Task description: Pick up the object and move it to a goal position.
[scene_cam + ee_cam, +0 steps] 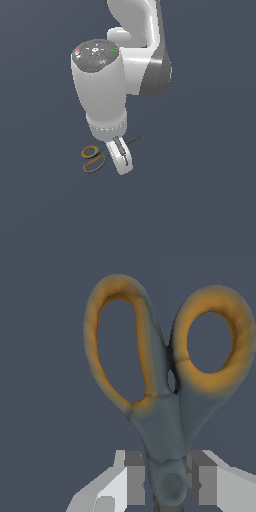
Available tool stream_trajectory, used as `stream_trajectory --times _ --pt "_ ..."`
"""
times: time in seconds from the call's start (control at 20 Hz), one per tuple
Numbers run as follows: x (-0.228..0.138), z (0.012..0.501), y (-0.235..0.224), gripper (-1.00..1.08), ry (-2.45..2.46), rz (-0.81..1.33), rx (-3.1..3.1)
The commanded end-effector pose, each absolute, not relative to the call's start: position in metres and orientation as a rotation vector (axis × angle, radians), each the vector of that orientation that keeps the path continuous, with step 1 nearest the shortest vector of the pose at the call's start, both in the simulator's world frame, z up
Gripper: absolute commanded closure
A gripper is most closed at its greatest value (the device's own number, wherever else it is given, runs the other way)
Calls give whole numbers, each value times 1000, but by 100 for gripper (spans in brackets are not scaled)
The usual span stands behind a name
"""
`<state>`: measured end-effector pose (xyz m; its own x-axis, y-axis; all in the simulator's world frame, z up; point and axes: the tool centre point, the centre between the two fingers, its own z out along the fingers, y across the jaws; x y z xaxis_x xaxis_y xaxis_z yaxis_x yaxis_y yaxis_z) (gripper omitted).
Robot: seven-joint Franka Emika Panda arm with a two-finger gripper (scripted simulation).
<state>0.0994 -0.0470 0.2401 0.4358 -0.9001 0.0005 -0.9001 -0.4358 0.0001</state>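
While the hand (pixel 167 483) reached down, its fingers (pixel 134 478) pinched the scissors (pixel 165 421) near the middle on the desk (pixel 200 200).

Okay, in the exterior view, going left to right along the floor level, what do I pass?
Orange loop handles of the scissors → the gripper with its jaws down over the scissors' middle → the thin dark blade tips poking out on the exterior view's right.

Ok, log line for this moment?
phase: grasp | gripper: down at floor, fingers either side of scissors pivot | contact: cannot tell | scissors: flat on floor, not lifted
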Motion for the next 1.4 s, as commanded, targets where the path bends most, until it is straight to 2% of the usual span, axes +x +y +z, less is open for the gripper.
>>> stream_trajectory --times 0.0,0.65,1.35 --pt "101 266 -57 108 -1668 1 2662" --pt "110 367 -94 108 -1664 1 2664" --pt "116 400 -106 108 -1664 0 2665"
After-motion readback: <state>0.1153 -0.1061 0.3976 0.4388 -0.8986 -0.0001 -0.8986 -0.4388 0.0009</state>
